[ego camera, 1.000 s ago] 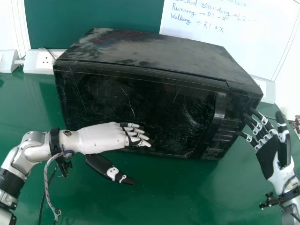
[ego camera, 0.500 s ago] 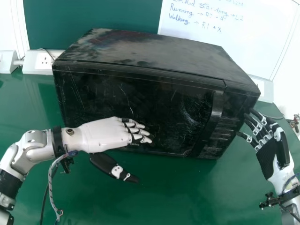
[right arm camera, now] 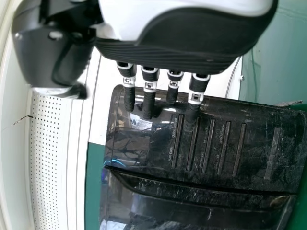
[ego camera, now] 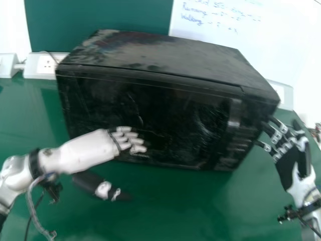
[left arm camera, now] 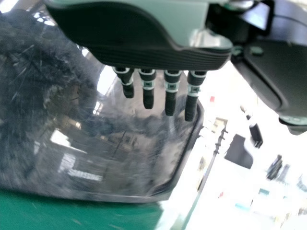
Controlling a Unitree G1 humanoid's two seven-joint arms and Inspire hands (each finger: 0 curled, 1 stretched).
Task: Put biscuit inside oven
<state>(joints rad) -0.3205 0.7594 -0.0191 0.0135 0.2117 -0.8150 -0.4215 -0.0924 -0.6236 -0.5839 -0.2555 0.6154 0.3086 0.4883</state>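
Observation:
A black oven (ego camera: 150, 110) stands on the green table with its door closed. My left hand (ego camera: 88, 150) is before the left part of the door, fingers fairly straight and holding nothing. In the left wrist view the same hand (left arm camera: 144, 52) hangs in front of the glossy door (left arm camera: 110, 148). At the oven's right front edge is my right hand (ego camera: 288, 165), fingers extended toward the button panel. The right wrist view has this hand (right arm camera: 192, 52) with its fingertips over the panel (right arm camera: 206, 148); contact cannot be told. I see no biscuit.
Green table surface (ego camera: 165, 211) lies before the oven. Wall sockets (ego camera: 42, 65) sit behind it at the left, and a whiteboard (ego camera: 271, 45) stands behind at the right. A cable hangs from my left wrist.
My left hand has moved to the left, away from the middle of the door. My right hand has stayed by the panel, its thumb shifting slightly.

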